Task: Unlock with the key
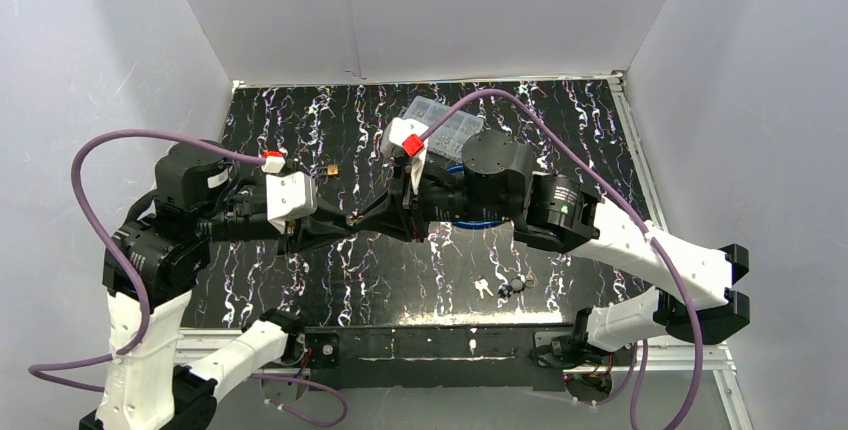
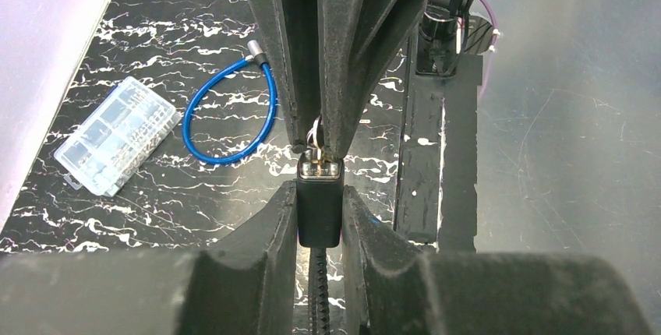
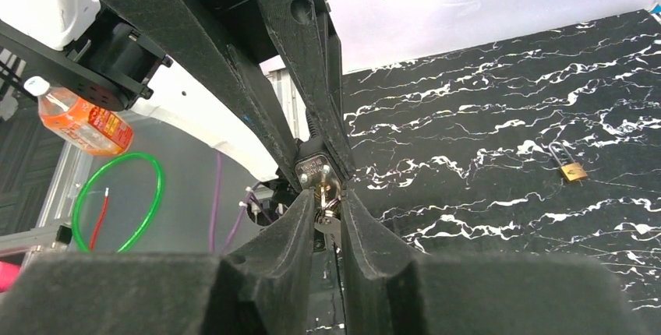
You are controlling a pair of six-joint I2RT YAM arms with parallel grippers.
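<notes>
My left gripper [image 2: 319, 195] is shut on a black-bodied padlock [image 2: 319, 214] and holds it above the table. My right gripper [image 3: 327, 199] meets it nose to nose and is shut on a small silver key [image 3: 325, 202]. The key sits at the keyhole in the lock's metal end face [image 3: 313, 169]. In the top view both grippers, left [image 1: 335, 225] and right [image 1: 372, 215], join at mid-table, and the lock [image 1: 352, 218] is barely visible between them. In the left wrist view the key [image 2: 315, 139] shows between the right fingers [image 2: 343, 78].
A blue cable loop [image 2: 230, 117] and a clear plastic box [image 2: 113, 136] lie on the black marbled mat. A small brass padlock [image 3: 573, 170] lies apart, also seen from above [image 1: 328, 171]. Loose keys [image 1: 485, 287] lie near the front edge.
</notes>
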